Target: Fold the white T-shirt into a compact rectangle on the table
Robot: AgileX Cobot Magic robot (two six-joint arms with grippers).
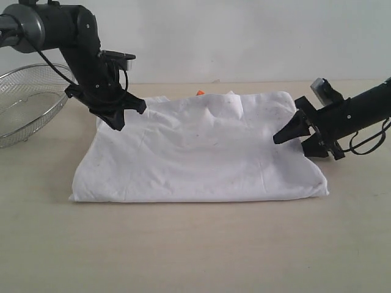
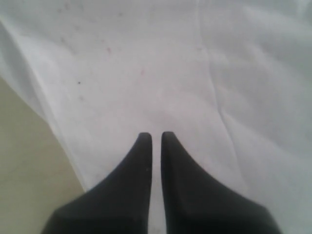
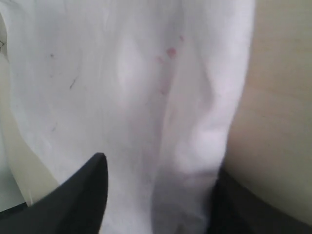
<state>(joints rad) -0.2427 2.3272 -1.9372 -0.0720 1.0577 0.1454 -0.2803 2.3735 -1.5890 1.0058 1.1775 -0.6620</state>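
Where the white T-shirt [image 1: 201, 152] lies on the tabletop [image 1: 195, 250], it forms a wide, roughly rectangular layered shape. Its near edge is straight and its far edge is rumpled into small peaks. A small orange tag [image 1: 200, 93] shows at the far edge, near the middle. The tabletop shows in front of the shirt and at both sides.

Left gripper [image 2: 156, 139]: at the far left corner of the shirt, tilted downward over the cloth. Its two dark fingers [image 2: 139, 170] are pressed almost together, with only a thin slit between them, and no fold of cloth is seen pinched there. In the left wrist view the fingertips are over white fabric, just inside the shirt's edge, beyond which the tabletop appears. Whether the tips touch the cloth cannot be told.

Right gripper [image 3: 160, 165]: at the right edge of the shirt, about halfway along that side, pointing inward toward the middle. Its fingers [image 3: 80, 195] are about half open. In the right wrist view the folded right edge of the shirt runs between them, with one finger over the cloth and the other at the border of cloth and tabletop. Faint reddish marks show through the fabric here.

A round wire-mesh basket [image 1: 24, 104] stands on the tabletop at the far left, apart from the shirt.
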